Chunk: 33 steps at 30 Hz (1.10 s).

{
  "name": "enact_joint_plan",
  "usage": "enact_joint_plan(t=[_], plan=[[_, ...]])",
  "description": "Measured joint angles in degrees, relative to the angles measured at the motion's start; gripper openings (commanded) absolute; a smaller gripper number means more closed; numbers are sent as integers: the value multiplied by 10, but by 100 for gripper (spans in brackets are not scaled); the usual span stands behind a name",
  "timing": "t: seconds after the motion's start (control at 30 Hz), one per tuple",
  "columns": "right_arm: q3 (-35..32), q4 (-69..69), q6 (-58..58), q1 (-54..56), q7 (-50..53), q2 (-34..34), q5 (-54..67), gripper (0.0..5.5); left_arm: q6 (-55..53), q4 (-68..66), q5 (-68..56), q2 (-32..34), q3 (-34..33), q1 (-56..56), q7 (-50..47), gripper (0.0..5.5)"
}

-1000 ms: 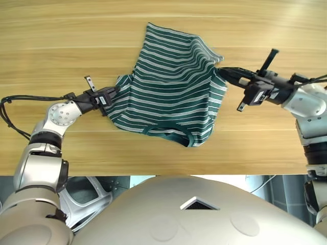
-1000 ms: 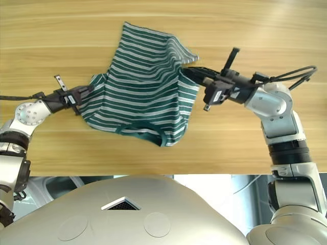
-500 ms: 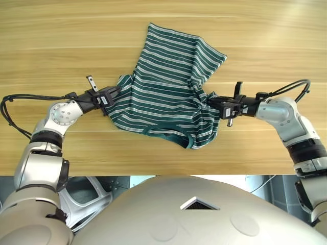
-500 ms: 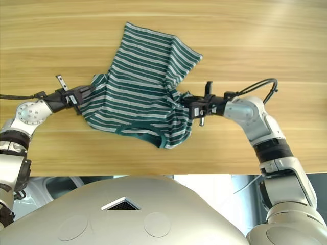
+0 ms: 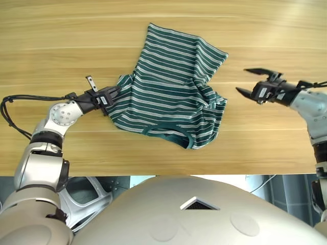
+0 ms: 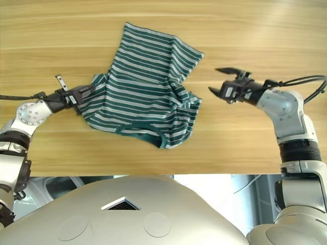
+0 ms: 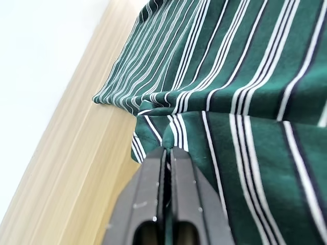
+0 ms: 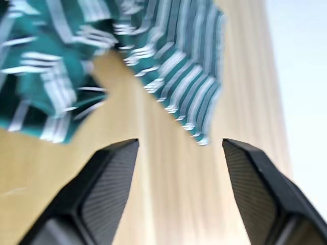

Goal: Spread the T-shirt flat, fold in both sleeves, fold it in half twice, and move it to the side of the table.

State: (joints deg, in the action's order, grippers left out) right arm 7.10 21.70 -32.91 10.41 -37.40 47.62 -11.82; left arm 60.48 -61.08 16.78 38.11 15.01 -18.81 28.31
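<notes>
Progress check: basically at step 1, imo. The shirt (image 5: 171,99) is mostly spread out around the middle of the table (image 5: 61,30), just not fully flat. One part runs out toward the far side. The rest is mostly smooth, bunched and lapped over itself only at the right, w/ what looks like the collar band curling at the near side. Can't pick out either sleeve cleanly, so no sleeve folds are done afaict. No halving either, and it's def not at the side of the table.

L gripper (image 5: 110,95) is low at the shirt's left edge. The wrist cam shows its fingers pressed together w/ a fold of striped cloth pinched between them, so it's got a hold on that side.

R gripper (image 6: 213,80) is off to the right, apart from the cloth w/ bare wood between. Its fingers are spread wide w/ nothing in them. The bunched right edge of the shirt is just ahead of it.

What's left, my guess:
- R side needs a hold on the cloth
- pull it out flat
- both sleeves in
- 2 half folds
- slide it to the side

So pretty much the whole job tbh.
</notes>
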Motion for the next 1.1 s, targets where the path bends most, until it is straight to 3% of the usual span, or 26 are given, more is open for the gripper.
enact_joint_plan(t=[0.3,0.53,1.1], plan=[[91,275,46,241,187,-163,-158,533,3,2,-3,-2,-1,3,-1,0],[139,473,101,318,297,-241,-209,537,4,4,-6,-2,-1,4,-1,0],[181,568,217,349,480,-246,-244,537,-4,-3,-2,-18,4,-10,-6,0]])
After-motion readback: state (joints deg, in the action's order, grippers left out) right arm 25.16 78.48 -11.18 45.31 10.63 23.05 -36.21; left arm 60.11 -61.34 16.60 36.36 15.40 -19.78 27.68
